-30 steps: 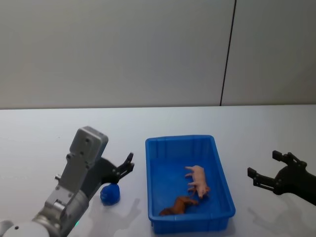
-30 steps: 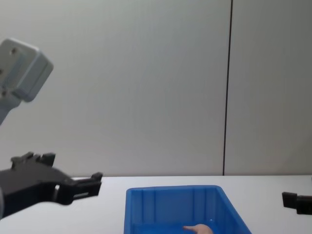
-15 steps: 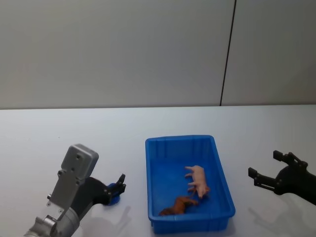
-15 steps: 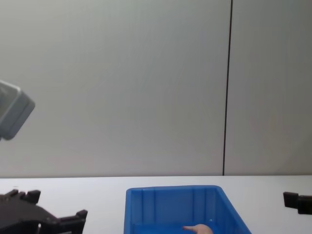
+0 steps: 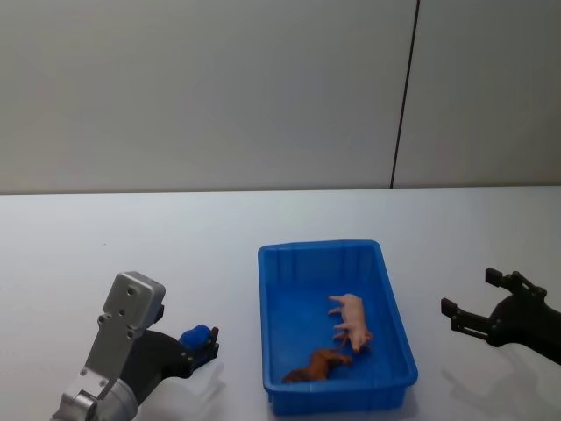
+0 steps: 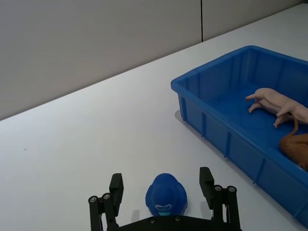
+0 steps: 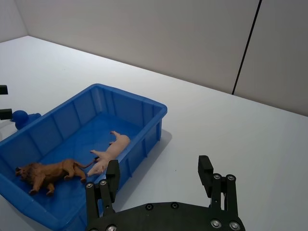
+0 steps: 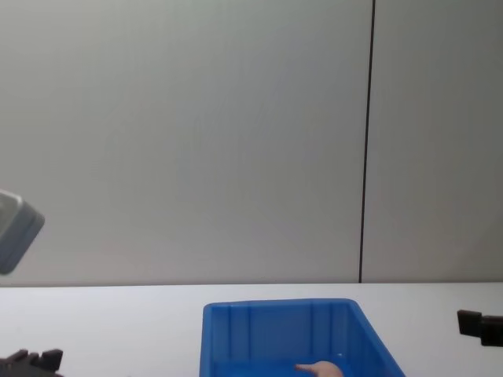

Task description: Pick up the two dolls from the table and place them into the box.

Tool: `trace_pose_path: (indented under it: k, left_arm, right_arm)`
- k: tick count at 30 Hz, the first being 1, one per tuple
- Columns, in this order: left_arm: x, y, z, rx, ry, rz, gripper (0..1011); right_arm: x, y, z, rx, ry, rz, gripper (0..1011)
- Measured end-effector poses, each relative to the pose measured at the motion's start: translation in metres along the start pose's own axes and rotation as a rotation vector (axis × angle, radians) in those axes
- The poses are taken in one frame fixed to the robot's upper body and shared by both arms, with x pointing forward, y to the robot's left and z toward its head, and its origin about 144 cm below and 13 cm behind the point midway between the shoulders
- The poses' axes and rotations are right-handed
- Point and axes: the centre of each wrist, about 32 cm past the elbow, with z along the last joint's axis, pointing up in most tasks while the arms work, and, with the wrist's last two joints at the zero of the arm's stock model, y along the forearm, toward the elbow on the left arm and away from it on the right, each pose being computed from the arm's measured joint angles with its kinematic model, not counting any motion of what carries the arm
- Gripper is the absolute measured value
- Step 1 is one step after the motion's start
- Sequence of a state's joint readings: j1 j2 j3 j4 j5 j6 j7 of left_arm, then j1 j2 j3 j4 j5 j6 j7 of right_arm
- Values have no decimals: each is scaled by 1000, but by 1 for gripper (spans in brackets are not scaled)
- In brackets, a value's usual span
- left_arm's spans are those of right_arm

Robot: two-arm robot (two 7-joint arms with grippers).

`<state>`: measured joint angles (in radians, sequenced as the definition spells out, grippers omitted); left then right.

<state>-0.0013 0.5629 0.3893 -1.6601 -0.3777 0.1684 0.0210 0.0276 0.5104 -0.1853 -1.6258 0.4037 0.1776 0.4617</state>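
The blue box [image 5: 321, 248] stands on the white table [image 5: 175, 237] with both dolls inside: a pale pink pig [image 5: 351, 319] and, nearer me, a brown lion [image 5: 316, 363]. The same pink pig [image 7: 113, 148] and brown lion [image 7: 48, 174] lie in the box [image 7: 115, 109] in the right wrist view. My left gripper [image 6: 161, 185] is low over the table left of the box [image 6: 216, 126], open, its fingers either side of a small blue figure [image 6: 166, 195]. My right gripper [image 5: 469, 292] hovers open to the right of the box, holding nothing.
The small blue figure [image 5: 195, 336] sits on the table about a hand's width left of the box. A grey wall with a dark vertical seam [image 5: 405, 96] runs behind the table. Bare tabletop stretches behind the box and to both sides.
My left arm has come down and drawn back toward me, bringing its open gripper low around the small blue figure. The right gripper, the box and both dolls have stayed put.
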Motion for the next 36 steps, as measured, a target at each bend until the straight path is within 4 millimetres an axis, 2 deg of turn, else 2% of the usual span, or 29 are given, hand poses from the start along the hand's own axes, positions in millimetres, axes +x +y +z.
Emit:
trace_pose_path:
  k: [17,23,31,36]
  left_arm:
    - [10,-20,-24,33,46,-46,993]
    - [12,-26,-29,38,54,-63,858]
    - [14,-31,-33,42,59,-80,594]
    - [14,-32,-34,42,60,-83,552]
  right_arm:
    - [0,0,0,0,0,0,1001]
    - [0,0,0,0,0,0,1001]
    - [0,0,0,0,0,0,1001]
    - [0,0,0,0,0,0,1001]
